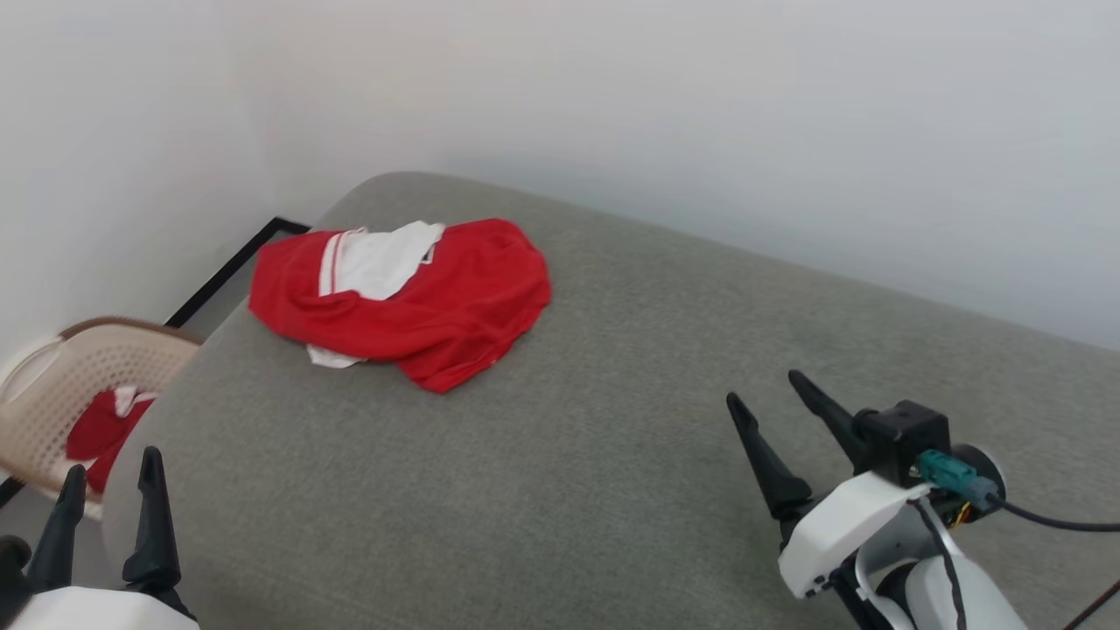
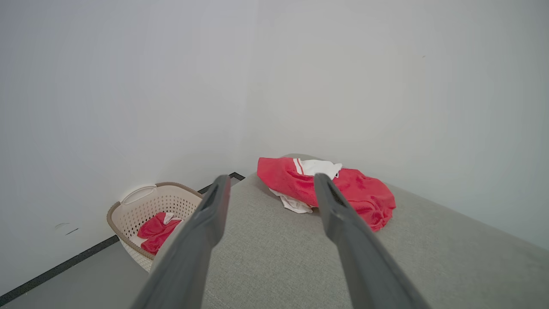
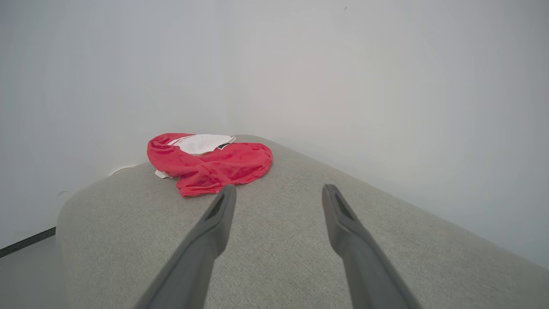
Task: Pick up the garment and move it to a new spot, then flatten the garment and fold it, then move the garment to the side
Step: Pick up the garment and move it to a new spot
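Grippers are waiting nearest the camera. The left gripper [image 1: 114, 464] is hovering at the near left edge of the grey padded cushion [image 1: 569, 437], its two dark fingers standing wide apart and holding nothing. The right gripper [image 1: 763, 388] is hovering over the near right part of the cushion, also spread wide and empty. Beyond them, bare grey fabric is stretching between both grippers and the garment [image 1: 437, 306]. The garment is lying in a crumpled heap by the far left corner of the cushion, well apart from either gripper, with red cloth bunching around a white piece edged in striped trim. Left of the cushion, a beige perforated basket [image 1: 96, 367] is standing on the floor and holding a small red cloth [image 1: 96, 433]. Behind everything, a pale wall [image 1: 612, 87] is rising.
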`<state>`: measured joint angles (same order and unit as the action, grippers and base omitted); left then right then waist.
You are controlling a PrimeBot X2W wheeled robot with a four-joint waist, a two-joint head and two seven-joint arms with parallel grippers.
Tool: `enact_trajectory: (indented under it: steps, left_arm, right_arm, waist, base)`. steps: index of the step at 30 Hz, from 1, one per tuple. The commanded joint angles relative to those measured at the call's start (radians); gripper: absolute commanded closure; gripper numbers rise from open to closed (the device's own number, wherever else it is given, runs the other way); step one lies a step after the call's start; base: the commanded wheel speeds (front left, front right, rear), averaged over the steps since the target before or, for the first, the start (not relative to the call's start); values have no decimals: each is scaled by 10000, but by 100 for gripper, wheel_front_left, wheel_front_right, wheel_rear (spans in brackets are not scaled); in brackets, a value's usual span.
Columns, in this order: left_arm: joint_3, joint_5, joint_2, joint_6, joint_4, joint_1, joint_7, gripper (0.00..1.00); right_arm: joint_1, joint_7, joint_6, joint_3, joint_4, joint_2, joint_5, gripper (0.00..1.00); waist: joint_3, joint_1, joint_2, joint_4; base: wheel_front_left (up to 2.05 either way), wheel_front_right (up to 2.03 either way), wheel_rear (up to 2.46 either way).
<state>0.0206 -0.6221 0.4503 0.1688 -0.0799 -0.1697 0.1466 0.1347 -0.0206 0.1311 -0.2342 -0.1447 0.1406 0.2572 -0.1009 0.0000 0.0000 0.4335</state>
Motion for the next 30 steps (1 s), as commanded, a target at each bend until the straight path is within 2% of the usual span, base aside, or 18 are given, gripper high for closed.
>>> enact_trajectory:
  steps: [1, 4, 9, 15, 24, 30]
  left_arm:
    - [-25, -97, -54, 30, -66, -4, 75, 0]
    - [-16, -184, -153, 26, -73, 175, 150, 0]
    - [202, -269, -228, -233, 184, 828, 176, 0]
    - [330, -332, -177, -634, 812, 1927, 289, 0]
    - [484, -524, -53, -1484, 2752, 4556, 501, 0]
    - [565, -769, 146, -2167, 4613, 6663, 303, 0]
  right_arm:
    - [97, -17, -7, 30, -50, 89, 61, 0]
    - [156, -35, -7, 153, -25, 118, 25, 0]
    - [167, -130, -7, 540, 109, 211, -119, 0]
    - [333, -353, -7, 716, 473, 284, -328, 0]
    - [1016, -853, -7, 931, 1253, 610, -676, 0]
    - [1648, -1196, -7, 973, 1827, 859, -899, 0]
  waist:
    - [130, 0, 0, 158]
    - [266, 0, 0, 271]
    - [590, 0, 0, 327]
    - [1224, 0, 0, -30]
    - [2735, 0, 0, -915]
    - [3968, 0, 0, -1463]
  base:
    - [0, 0, 0]
    - [0, 0, 0]
    - [0, 0, 0]
    - [0, 0, 0]
    - [0, 0, 0]
    - [0, 0, 0]
